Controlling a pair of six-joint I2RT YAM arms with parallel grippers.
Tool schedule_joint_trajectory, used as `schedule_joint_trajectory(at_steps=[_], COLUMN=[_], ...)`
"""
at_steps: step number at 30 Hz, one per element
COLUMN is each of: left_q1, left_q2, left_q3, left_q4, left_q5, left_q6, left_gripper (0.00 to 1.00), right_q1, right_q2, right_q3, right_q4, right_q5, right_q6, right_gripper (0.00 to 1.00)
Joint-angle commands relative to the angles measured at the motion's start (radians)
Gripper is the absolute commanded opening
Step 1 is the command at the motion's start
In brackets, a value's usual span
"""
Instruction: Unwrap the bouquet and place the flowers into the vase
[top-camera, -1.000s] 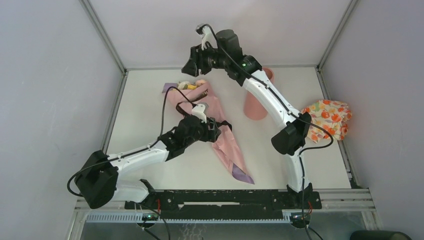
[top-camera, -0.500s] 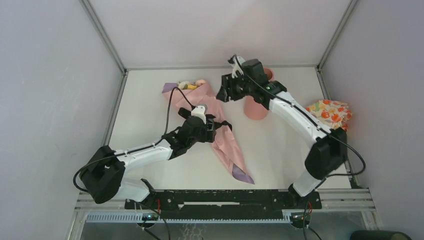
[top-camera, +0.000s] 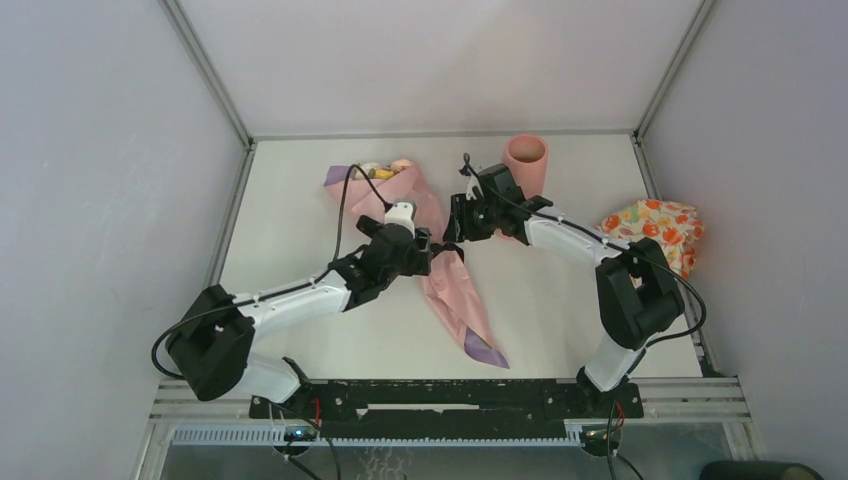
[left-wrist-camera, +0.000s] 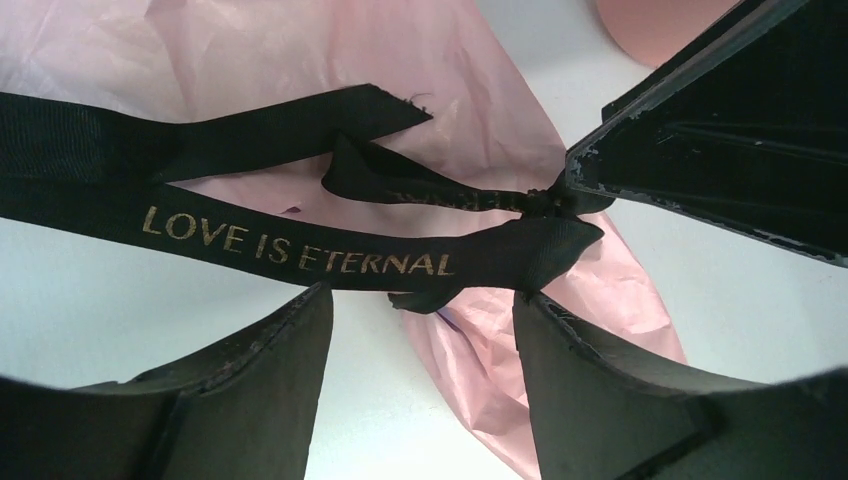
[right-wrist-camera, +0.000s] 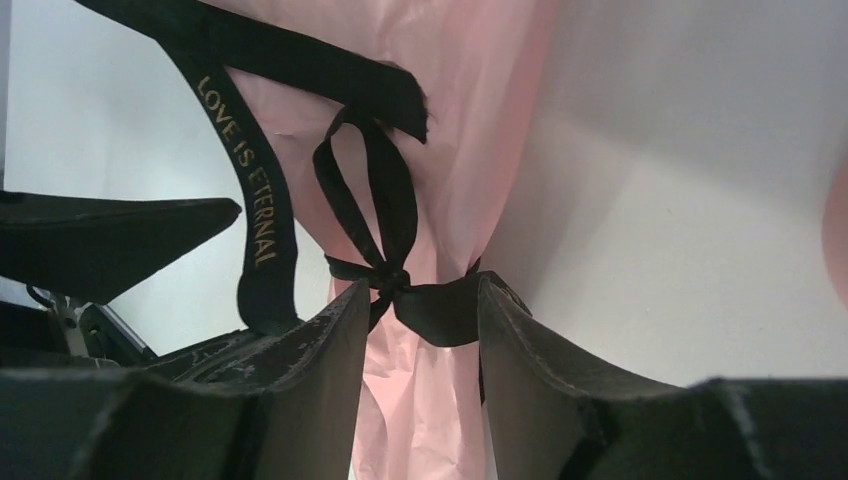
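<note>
Crinkled pink-paper bouquet (top-camera: 450, 290), flat black ribbon (left-wrist-camera: 300, 250). L gripper (left-wrist-camera: 420, 300) wide open, empty. R gripper (right-wrist-camera: 422, 290) half-open astride knot, grip unclear. R has dropped from high up near the bouquet's flower end.

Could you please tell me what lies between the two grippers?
The black ribbon knot of the bouquet, over pink paper; both wrist views show it.

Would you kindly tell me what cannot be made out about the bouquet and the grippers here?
- Top view: the flowers, mostly hidden by the bouquet paper.
- Right wrist view: whether the right gripper pinches the ribbon knot or only straddles it.
- Left wrist view: the vase, cut by the top edge.
</note>
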Motion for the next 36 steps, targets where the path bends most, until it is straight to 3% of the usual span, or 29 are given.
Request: schedule_joint_trajectory(at_steps=[1, 9, 18, 25, 30, 36], left_q1=[-0.005, -0.004, -0.004, -0.005, -0.004, 0.02], left_q2=[-0.001, 0.007, 0.019, 0.025, 0.037, 0.067], left_q3=[0.021, 0.02, 0.021, 0.022, 0.022, 0.041], left_q4=[0.003, 0.003, 0.003, 0.003, 0.002, -0.045], left_q5=[-0.039, -0.044, -0.038, -0.038, -0.051, -0.165], left_q6=[-0.013, -0.013, -0.017, -0.018, -0.016, -0.025], left_gripper=[0.71, 0.71, 0.71, 0.71, 0.71, 0.72], right_q1=[0.003, 0.012, 0.027, 0.032, 0.032, 0.034], right_q2=[0.003, 0.016, 0.011, 0.023, -0.006, -0.076], right_q3=[0.003, -0.037, -0.07, -0.072, -0.072, -0.071], right_q4=[0.085, 0.101, 0.102, 0.109, 0.11, 0.1], right_q5=[-0.004, -0.019, -0.012, -0.018, -0.006, 0.01], right_q6=[0.034, 0.046, 0.057, 0.067, 0.064, 0.061], right_gripper=[0.49, 0.38, 0.4, 0.08, 0.04, 0.0])
